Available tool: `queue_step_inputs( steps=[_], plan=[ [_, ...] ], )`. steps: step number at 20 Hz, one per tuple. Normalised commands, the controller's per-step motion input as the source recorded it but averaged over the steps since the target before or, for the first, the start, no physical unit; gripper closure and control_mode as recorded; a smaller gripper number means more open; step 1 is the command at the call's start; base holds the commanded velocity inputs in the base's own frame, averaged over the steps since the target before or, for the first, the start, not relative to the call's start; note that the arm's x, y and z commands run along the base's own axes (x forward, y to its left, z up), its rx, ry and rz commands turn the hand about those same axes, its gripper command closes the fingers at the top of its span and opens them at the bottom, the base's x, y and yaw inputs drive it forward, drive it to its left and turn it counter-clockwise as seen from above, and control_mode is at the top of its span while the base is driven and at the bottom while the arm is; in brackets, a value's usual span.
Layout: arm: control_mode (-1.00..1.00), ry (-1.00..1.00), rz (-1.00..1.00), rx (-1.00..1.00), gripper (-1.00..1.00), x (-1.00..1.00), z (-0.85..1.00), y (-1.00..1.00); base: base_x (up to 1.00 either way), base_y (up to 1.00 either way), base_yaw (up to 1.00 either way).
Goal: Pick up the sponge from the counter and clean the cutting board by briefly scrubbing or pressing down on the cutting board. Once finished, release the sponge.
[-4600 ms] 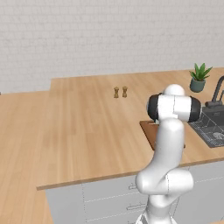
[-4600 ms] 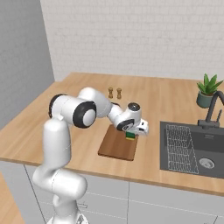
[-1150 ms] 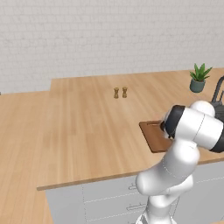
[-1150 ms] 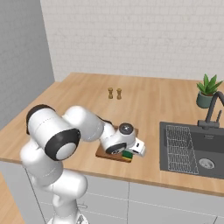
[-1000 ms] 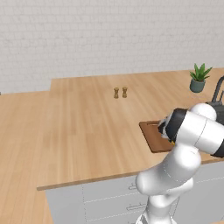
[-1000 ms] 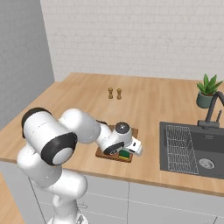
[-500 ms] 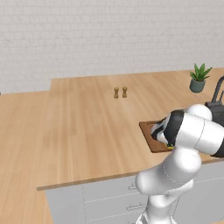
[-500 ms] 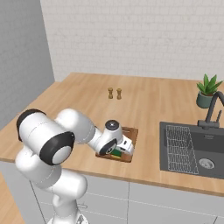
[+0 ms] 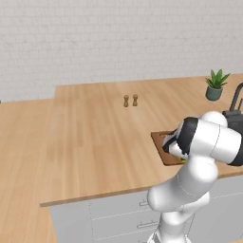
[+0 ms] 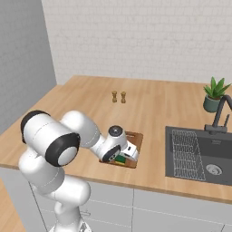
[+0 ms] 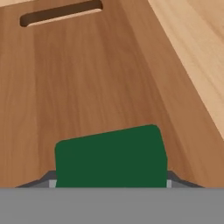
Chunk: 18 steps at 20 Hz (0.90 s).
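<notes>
wall: white brick wall behind counter
side wall: grey side wall, far side
sink: dark sink beside claw
plant: potted plant beyond sink
drawers: grey drawers below

One sponge, one cutting board, two shakers, one plant.

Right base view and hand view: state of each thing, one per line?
Dark green-topped yellow sponge: held in the gripper, over the board.
Dark reddish-brown wooden cutting board: flat on the counter, handle slot at its far end.
Gripper: shut on the sponge, low over the board.
Light-tan wood-plank counter: carries the board.
</notes>
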Motion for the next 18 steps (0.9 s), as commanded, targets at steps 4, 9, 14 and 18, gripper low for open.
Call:
queue_step_inputs(
  steps=[4, 9, 14, 18],
  plan=[
    [-1.0, 0.0, -0.01, 0.0, 1.0, 0.02, 0.03, 0.36, 0.0, 0.0, 0.0],
    [-1.0, 0.0, -0.03, 0.0, 1.0, 0.19, 0.0, 0.23, 0.0, 0.0, 0.0],
    [-1.0, 0.0, -0.02, 0.0, 1.0, 0.27, -0.08, 0.03, 0.0, 0.0, 0.0],
    [-1.0, 0.0, 0.0, 0.0, 1.0, 0.02, -0.86, 0.0, 0.0, 0.0, 0.0]
  ],
)
